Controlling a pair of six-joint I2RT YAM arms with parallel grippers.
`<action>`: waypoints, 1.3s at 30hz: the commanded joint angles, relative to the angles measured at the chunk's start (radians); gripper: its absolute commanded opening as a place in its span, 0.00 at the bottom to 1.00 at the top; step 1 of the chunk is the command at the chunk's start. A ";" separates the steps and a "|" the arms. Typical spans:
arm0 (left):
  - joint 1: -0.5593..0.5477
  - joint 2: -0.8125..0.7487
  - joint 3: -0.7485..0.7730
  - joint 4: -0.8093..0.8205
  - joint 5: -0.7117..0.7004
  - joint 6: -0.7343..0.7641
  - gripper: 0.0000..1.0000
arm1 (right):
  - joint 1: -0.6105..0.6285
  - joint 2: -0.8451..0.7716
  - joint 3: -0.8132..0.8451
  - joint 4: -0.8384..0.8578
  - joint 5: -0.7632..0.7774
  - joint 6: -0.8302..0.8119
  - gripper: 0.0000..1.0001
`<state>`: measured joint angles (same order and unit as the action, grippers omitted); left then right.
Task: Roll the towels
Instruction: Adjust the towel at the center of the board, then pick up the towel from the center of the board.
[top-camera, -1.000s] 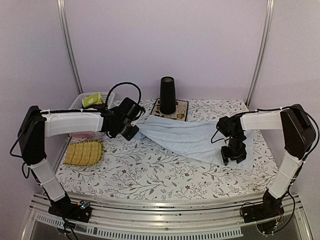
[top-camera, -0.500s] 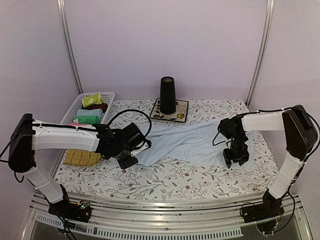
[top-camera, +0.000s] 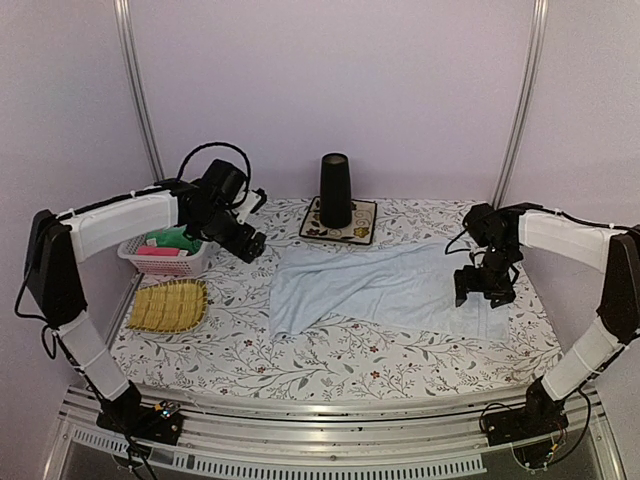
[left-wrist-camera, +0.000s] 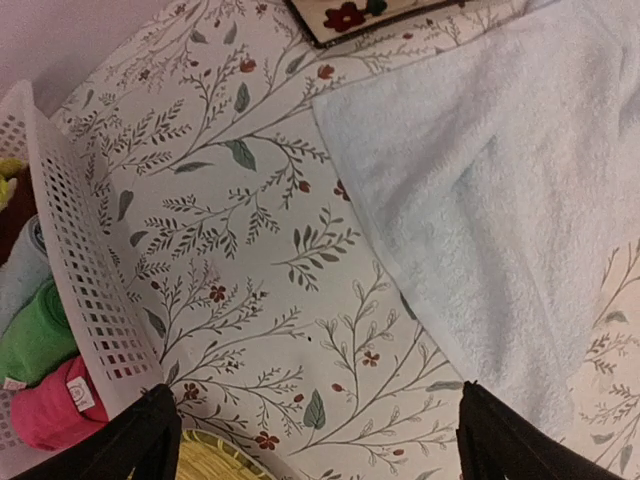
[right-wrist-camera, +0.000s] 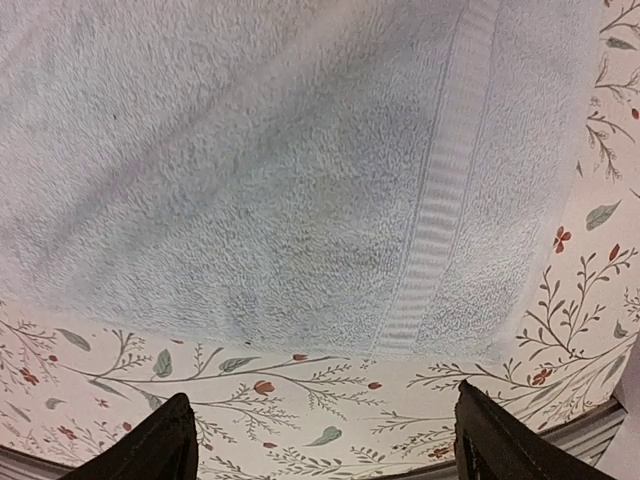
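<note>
The light blue towel (top-camera: 380, 290) lies spread out on the flowered tablecloth, its left part creased. My left gripper (top-camera: 247, 246) hangs open above the cloth between the basket and the towel's left edge (left-wrist-camera: 500, 180), with nothing between its fingers (left-wrist-camera: 150, 445). My right gripper (top-camera: 487, 290) hovers open over the towel's right end. In the right wrist view the towel's banded hem (right-wrist-camera: 440, 220) lies just beyond the open right gripper (right-wrist-camera: 330, 445), which holds nothing.
A white mesh basket (top-camera: 160, 262) with rolled green and pink cloths (left-wrist-camera: 40, 330) stands at the left. In front of it lies a yellow straw tray (top-camera: 170, 305). A black cone (top-camera: 335, 190) stands on a flowered mat (top-camera: 345, 228) at the back.
The left gripper let go of the towel's left corner, opened, and swung back-left towards the basket. The towel dropped flat. The right gripper opened wider and rose a little.
</note>
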<state>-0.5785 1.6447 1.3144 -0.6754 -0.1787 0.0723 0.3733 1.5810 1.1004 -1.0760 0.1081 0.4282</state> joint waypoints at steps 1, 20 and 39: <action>0.124 0.201 0.224 -0.013 0.159 -0.107 0.97 | -0.164 -0.065 0.085 0.134 -0.143 -0.002 0.89; 0.168 0.789 0.726 -0.051 0.365 -0.172 0.74 | -0.449 0.293 0.383 0.188 -0.001 -0.051 0.88; 0.116 0.933 0.876 -0.059 0.265 -0.177 0.58 | -0.491 0.367 0.416 0.223 0.015 -0.046 0.85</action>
<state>-0.4366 2.5401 2.1780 -0.7105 0.1314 -0.1081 -0.1162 1.9335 1.4807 -0.8669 0.1028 0.3847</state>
